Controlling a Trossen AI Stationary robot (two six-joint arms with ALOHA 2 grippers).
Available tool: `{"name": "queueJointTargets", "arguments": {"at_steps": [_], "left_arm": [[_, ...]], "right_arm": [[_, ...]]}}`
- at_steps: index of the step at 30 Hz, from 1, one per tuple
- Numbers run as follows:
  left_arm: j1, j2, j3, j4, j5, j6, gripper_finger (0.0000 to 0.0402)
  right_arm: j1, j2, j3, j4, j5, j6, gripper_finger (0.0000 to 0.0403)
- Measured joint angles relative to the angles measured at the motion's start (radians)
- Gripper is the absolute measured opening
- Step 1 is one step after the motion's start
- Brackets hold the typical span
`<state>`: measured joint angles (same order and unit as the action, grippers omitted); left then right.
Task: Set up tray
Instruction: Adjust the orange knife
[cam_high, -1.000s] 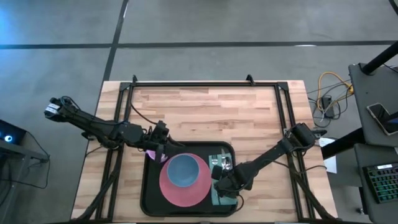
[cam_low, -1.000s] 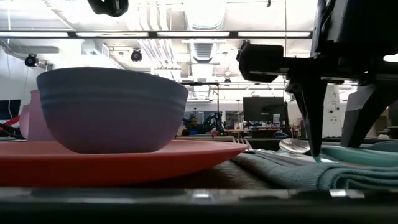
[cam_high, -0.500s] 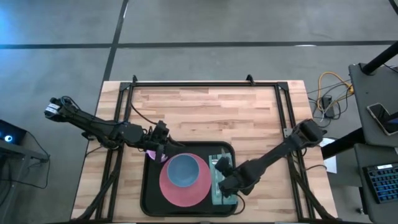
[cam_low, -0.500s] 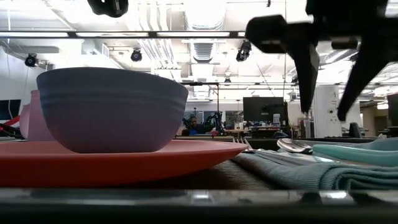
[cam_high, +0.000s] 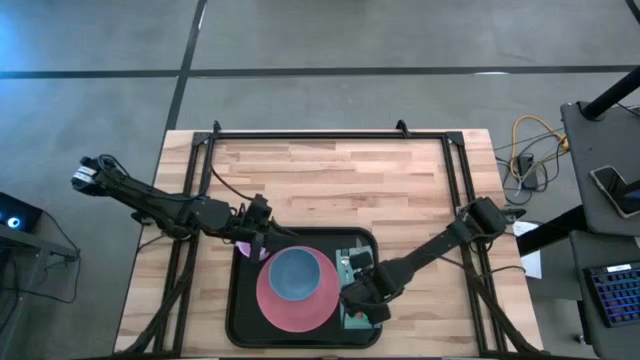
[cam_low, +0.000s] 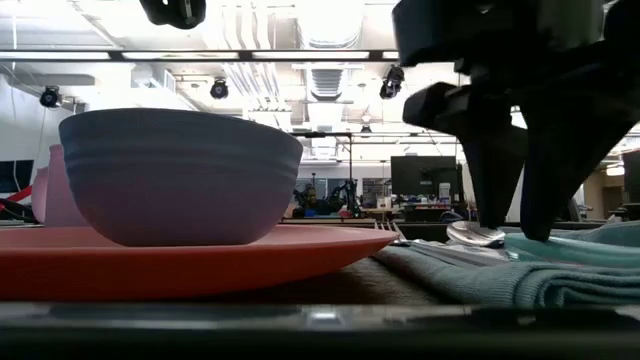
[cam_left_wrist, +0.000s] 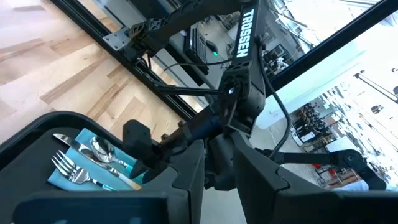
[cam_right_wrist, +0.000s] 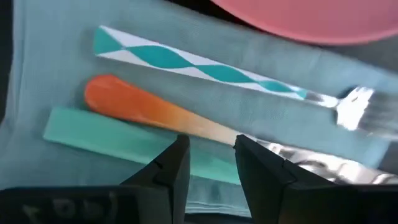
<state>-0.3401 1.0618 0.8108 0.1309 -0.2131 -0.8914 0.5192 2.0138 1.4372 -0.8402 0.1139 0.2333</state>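
Note:
The black tray lies at the table's near middle. On it rest a pink plate carrying a blue bowl, and a teal napkin on its right side. On the napkin lie a fork, an orange-handled knife and a mint-handled spoon. My right gripper is open and points down over the knife's handle, its tips at napkin level in the low view. My left gripper waits at the tray's far left corner, over a pink cup. My right gripper comes from above, fingertips down at the orange knife handle, which runs slanting past both tips. I cannot tell whether the tips touch the handle or the napkin.
Black frame rails run along the table's far edge and both sides. Bare wood lies between the tray and the far rail. The bowl and plate stand just left of my right gripper.
My right gripper rose off the napkin, then came down again a little toward the table's left, and its fingers now stand slightly farther apart than before. The cutlery, plate and bowl have stayed in place.

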Motion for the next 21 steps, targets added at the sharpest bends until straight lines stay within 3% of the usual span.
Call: {"name": "queueJointTargets", "arguments": {"at_steps": [8,12,21], "left_arm": [[0.000,0.000,-0.006,-0.003,0.000,0.000,0.0066],[-0.001,0.000,-0.006,-0.009,0.001,0.000,0.0066],[-0.002,0.000,-0.008,-0.026,0.001,0.000,0.0066]], "right_arm": [[0.012,-0.007,0.000,0.015,0.208,-0.337,0.0106],[0.007,-0.002,-0.008,0.020,0.204,-0.477,0.0100],[0.006,-0.001,-0.055,0.036,0.199,-0.628,0.0086]]}}
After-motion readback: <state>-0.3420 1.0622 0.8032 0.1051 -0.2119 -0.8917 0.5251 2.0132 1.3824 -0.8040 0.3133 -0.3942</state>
